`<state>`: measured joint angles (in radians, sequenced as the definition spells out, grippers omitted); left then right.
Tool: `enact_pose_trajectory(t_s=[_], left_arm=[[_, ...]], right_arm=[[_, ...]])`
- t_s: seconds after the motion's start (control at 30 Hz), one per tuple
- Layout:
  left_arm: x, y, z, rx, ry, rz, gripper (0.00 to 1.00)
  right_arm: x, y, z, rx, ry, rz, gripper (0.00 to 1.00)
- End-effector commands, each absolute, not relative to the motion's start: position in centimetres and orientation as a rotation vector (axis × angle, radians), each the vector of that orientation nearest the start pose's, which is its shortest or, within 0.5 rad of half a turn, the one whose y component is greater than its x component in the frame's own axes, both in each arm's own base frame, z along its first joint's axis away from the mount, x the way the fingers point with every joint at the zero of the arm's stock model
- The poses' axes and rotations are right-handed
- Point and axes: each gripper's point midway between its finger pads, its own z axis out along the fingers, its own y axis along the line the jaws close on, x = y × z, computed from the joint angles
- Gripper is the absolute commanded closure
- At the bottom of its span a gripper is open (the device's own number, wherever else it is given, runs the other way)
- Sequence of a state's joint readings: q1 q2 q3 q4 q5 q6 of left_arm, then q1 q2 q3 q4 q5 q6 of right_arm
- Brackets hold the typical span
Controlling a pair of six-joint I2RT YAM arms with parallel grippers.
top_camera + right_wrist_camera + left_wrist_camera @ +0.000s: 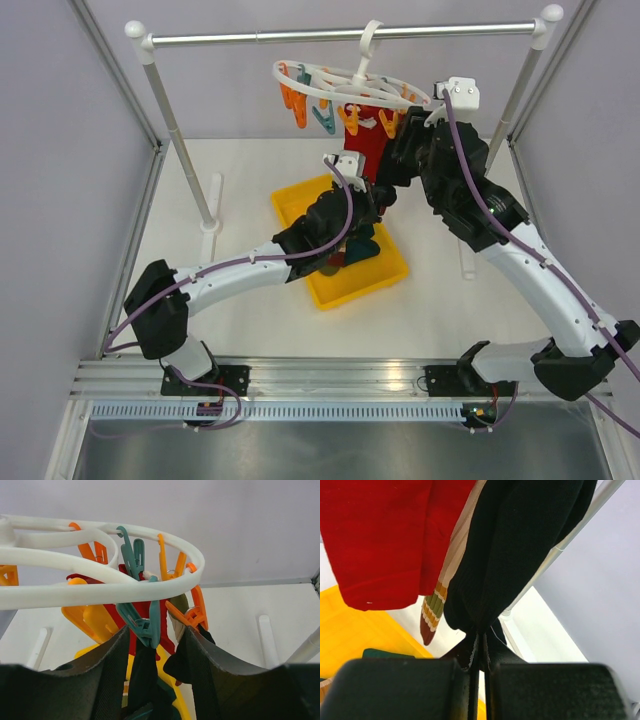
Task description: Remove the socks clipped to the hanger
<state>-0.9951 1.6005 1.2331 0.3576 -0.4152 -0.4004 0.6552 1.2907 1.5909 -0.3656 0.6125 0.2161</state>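
Observation:
The white oval hanger [345,85] hangs by its hook from the metal rail, with orange and teal clips; it also shows in the right wrist view [100,587]. A red sock [366,150] hangs from it. In the left wrist view the red sock [385,535], a tan striped sock [432,612] and a black sock [520,545] hang side by side. My left gripper [481,645] is shut on the black sock's lower end. My right gripper [152,635] is open, its fingers either side of a teal clip [145,622] that holds a dark sock [145,675].
A yellow bin [365,285] stands on the table under the hanger, with a dark teal sock [365,250] in it. The rail [300,36] rests on two white posts [185,150]. An orange clip [194,612] hangs just right of the teal one.

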Motion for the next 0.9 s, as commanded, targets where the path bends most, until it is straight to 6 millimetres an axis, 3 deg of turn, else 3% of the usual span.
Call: enact_pose_trajectory(t_s=[0.0, 0.3, 0.47, 0.87], left_arm=[[32.6, -40.6, 34.1, 0.108, 1.572, -0.830, 0.98], [32.6, -40.9, 34.1, 0.115, 1.576, -0.825, 0.98], [32.3, -40.8, 34.1, 0.118, 1.577, -0.825, 0.98], [32.0, -41.0, 34.0, 0.127, 1.581, -0.829, 0.98]], right_arm=[[36.3, 16.4, 45.7, 0.100, 1.604, 0.195, 0.47], [37.7, 16.8, 45.1, 0.104, 1.613, 0.148, 0.45], [38.2, 16.0, 44.8, 0.138, 1.605, 0.091, 0.44], [39.1, 16.0, 45.8, 0.137, 1.564, 0.055, 0.45]])
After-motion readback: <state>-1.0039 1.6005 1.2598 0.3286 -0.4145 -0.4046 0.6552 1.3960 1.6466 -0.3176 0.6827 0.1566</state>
